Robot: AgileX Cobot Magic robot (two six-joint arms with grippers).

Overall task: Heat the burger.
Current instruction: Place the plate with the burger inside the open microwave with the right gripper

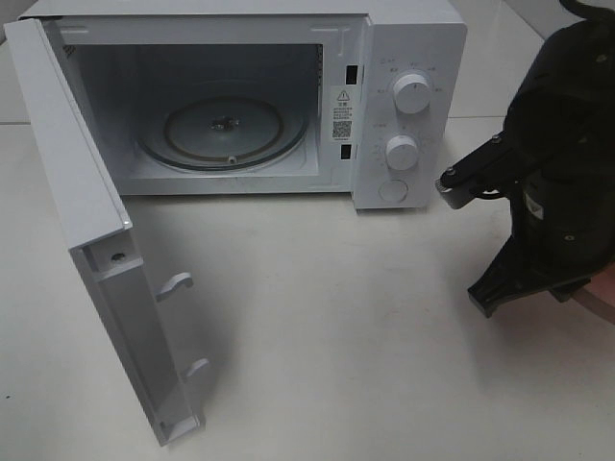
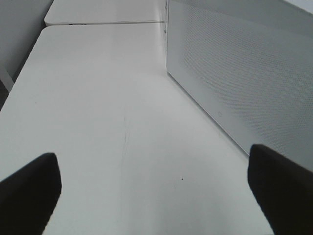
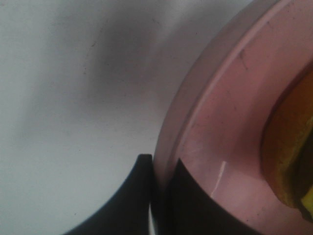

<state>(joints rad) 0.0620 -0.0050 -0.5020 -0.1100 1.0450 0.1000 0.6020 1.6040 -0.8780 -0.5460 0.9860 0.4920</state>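
Observation:
Only the brown and yellow edge of the burger (image 3: 289,142) shows, sitting on a round pink plate (image 3: 230,122) in the right wrist view. My right gripper (image 3: 159,169) is shut on the plate's rim, one finger on each side of it. In the high view my right arm (image 1: 562,163) is at the far right, beside the microwave, with a sliver of the plate (image 1: 598,303) under it and the burger hidden. My left gripper (image 2: 156,193) is open and holds nothing, low over the table; it is outside the high view.
The white microwave (image 1: 408,43) stands at the back with its door (image 1: 91,221) swung wide open to the left. Its glass turntable (image 1: 223,130) is bare. The door's perforated panel (image 2: 244,78) is close beside my left gripper.

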